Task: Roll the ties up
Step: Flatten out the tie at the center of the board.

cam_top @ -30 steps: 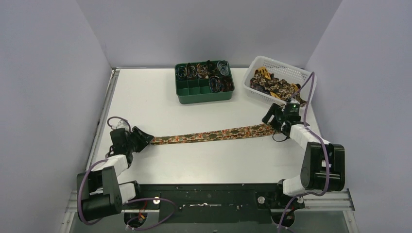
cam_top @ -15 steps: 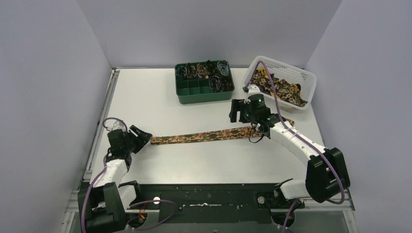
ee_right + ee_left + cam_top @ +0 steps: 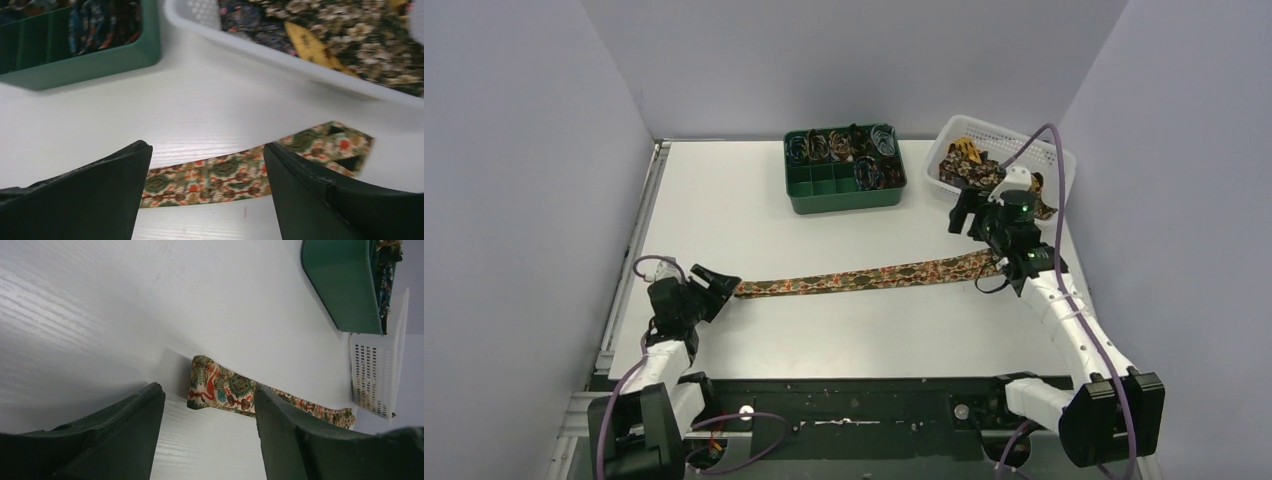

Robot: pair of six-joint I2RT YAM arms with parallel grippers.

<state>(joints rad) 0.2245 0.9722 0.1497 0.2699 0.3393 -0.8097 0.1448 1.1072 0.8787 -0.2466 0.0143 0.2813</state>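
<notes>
The long, flat fabric tie in a brown-orange print (image 3: 864, 275) lies stretched across the white table (image 3: 724, 200). The left gripper (image 3: 716, 284) gapes just off its narrow end (holding nothing); the right gripper (image 3: 965, 213) hangs wide near its broad end.

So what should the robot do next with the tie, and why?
Probably ease the left gripper forward and pinch the tie's end. The tie lies flat and unrolled. Its end sits just ahead of the open jaws, untouched, so rolling likely starts by gripping there.
</notes>
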